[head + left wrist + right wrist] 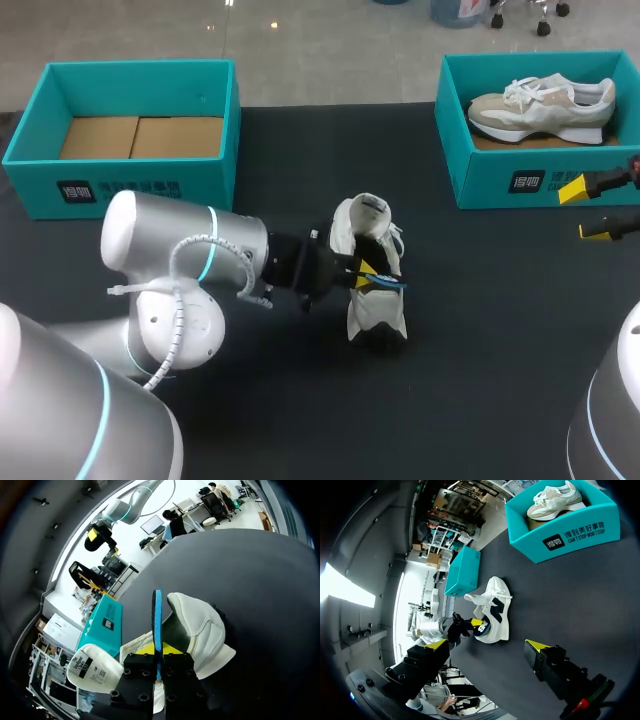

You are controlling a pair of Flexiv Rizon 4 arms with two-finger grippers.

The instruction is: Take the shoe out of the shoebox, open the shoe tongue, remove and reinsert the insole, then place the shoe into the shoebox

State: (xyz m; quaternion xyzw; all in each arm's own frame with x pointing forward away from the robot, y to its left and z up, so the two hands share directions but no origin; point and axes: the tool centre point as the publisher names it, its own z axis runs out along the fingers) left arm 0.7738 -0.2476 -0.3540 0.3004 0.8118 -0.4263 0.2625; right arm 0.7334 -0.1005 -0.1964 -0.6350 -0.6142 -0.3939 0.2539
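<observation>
As the left claw reaches into the mouth of a white shoe lying mid-bench, its two yellow-tipped fingers are pressed close on a thin blue insole. The insole stands edge-on between them and rises out of the shoe's opening. The left arm comes in low over the black bench from the left side, and its claw is the only thing seen touching the insole.

The right claw hangs at the bench's right edge, well apart from that shoe. Its fingers are spread wide with nothing between them, and it sits just in front of the right shoebox.

By count there are two claws, one pinching and one spread. Two teal shoeboxes stand along the far side of the bench, one toward each corner. The left shoebox shows only its brown cardboard floor. The right one holds a second shoe, beige and white, lying on its side. That makes two shoes, one out on the bench and one boxed. A single insole is in view, held partly out of the shoe on the bench.
</observation>
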